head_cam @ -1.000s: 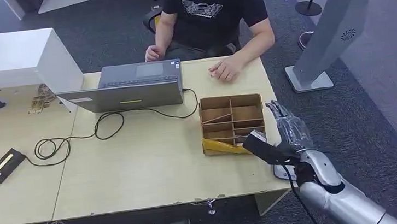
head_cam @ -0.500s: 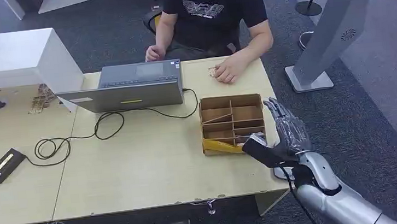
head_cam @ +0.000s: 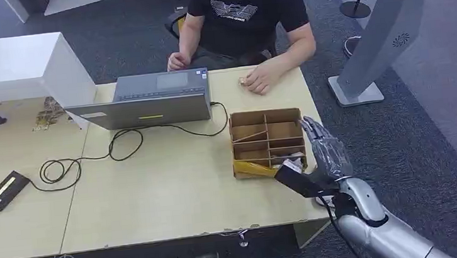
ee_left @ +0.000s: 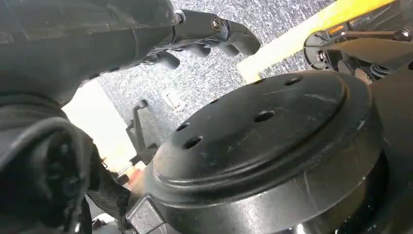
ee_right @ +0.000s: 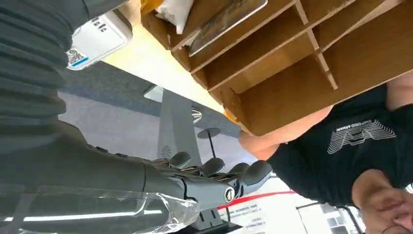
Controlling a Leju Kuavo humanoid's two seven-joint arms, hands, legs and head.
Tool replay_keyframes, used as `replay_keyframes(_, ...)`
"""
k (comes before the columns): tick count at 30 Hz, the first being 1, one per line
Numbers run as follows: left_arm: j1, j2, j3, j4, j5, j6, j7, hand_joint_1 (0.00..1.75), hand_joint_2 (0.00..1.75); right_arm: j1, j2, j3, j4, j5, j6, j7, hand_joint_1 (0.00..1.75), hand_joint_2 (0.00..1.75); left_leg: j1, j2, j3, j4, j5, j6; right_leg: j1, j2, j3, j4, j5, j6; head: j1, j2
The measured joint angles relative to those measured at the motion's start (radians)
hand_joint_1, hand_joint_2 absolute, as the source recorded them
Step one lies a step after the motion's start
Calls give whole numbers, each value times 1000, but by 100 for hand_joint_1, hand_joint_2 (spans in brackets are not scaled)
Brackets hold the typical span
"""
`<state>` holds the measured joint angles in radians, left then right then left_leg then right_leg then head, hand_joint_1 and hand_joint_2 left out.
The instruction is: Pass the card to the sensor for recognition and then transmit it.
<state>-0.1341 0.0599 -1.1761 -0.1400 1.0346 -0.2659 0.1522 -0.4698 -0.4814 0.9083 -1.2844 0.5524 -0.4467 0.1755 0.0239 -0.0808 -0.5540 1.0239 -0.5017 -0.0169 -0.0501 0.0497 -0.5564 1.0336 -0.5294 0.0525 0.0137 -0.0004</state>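
Across the left of the head view lies a pale wooden table (head_cam: 156,193), smooth and matte. At its left edge sits a flat black power brick (head_cam: 5,189) with a yellow label, its thin black cable (head_cam: 83,160) looping toward a grey slab-shaped laptop (head_cam: 147,100) at upper centre. Behind the laptop sits a person (head_cam: 243,14) in a black printed T-shirt, one hand (head_cam: 256,81) resting on the table. Right of centre stands a brown cardboard divider box (head_cam: 268,141) with thin partitions; in the right wrist view a flat card (ee_right: 226,22) leans in one compartment. Just beside the box, at lower right, the right hand (head_cam: 323,154) hangs with dark fingers (ee_right: 214,168) extended and apart, empty. Whether the left hand (ee_left: 58,73) is released or clenched I cannot tell.
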Motion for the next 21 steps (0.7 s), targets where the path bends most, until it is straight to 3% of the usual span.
replay_keyframes(21, 0, 0, 0, 0, -8, 0, 0, 0, 0, -1, 29, 16, 48, 81, 5, -31, 0, 175, 0, 0, 0, 0, 0, 0, 0, 0, 0, 0, 0, 0, 0, 0)
